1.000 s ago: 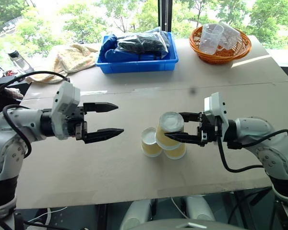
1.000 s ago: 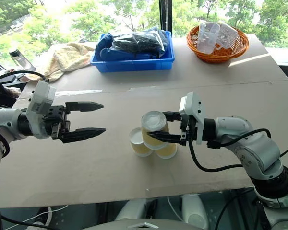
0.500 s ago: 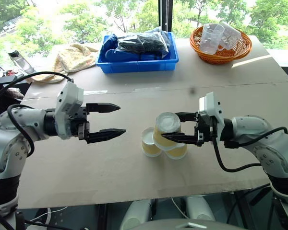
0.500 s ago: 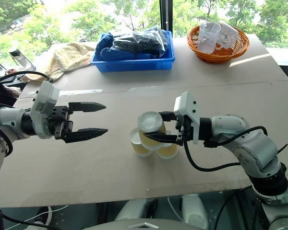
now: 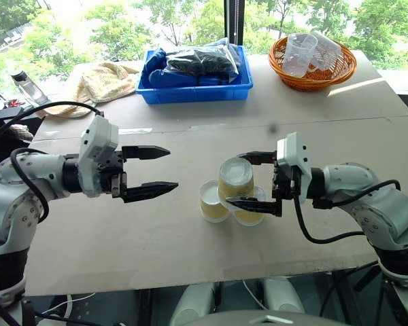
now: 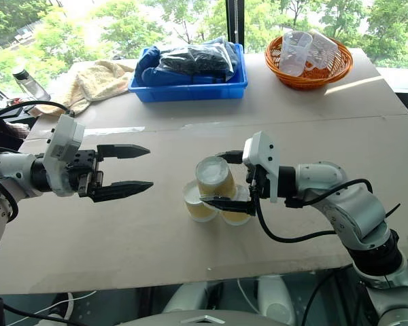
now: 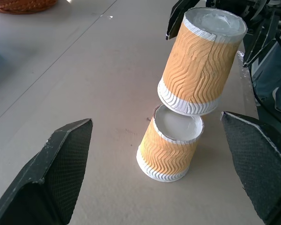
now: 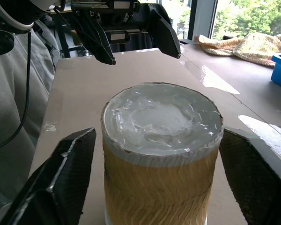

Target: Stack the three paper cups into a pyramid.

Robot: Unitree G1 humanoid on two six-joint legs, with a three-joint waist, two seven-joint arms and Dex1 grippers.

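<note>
Since the earlier frames the right gripper (image 5: 250,180) has let go of the top cup (image 5: 236,179): its fingers, then clamped against the cup's sides, now stand spread wide with clear gaps on both sides, holding nothing. That cup sits upside down on the two base cups, the left base cup (image 5: 213,200) and the right base cup (image 5: 250,208), which stand inverted and just beside each other near the middle of the table (image 5: 156,238). From the left wrist view the top cup leans slightly and its rim overhangs the nearer base cup; whether it bears evenly on both cannot be told, as the further one is hidden there. The left gripper (image 5: 149,172) hangs well apart to the left of the stack, fingers wide open and empty, pointing toward the cups. Judged status: the pyramid is assembled, two below and one above, and the placing step appears complete. Remaining work looks limited to drawing the right gripper back without brushing the top cup, whose lean makes it the one likely point of failure.
</note>
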